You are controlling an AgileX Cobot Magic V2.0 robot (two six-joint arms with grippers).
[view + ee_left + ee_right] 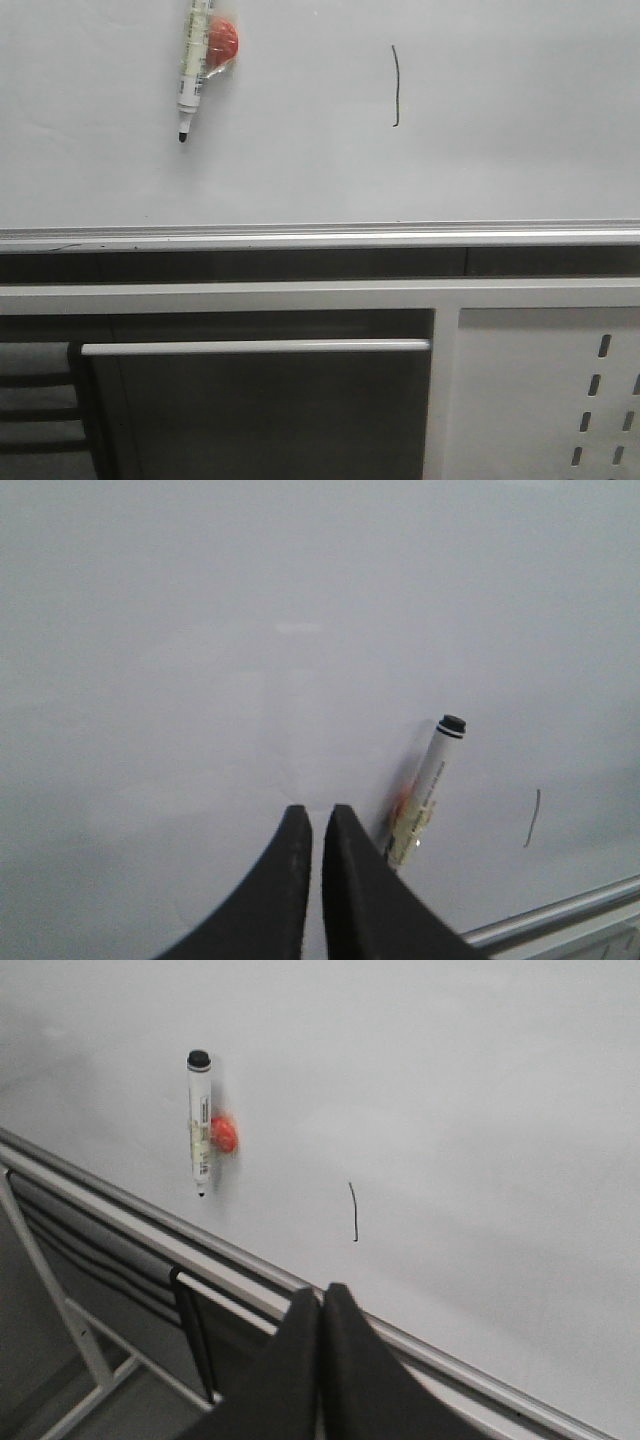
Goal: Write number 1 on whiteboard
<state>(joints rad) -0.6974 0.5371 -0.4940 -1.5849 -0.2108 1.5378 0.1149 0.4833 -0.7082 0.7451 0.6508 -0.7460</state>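
The pale whiteboard fills the upper front view, with a silver rail along its lower edge. A thin dark number 1 is drawn on it, also seen as the number 1 and number 1 in the wrist views. A white marker with a black tip hangs on the board by an orange holder, tip down. My left gripper is shut and empty beside the marker. My right gripper is shut and empty, off the board below the rail. Neither gripper shows in the front view.
Below the rail stands a white frame with a horizontal bar and a perforated white panel at the right. A dark slatted part sits at the lower left.
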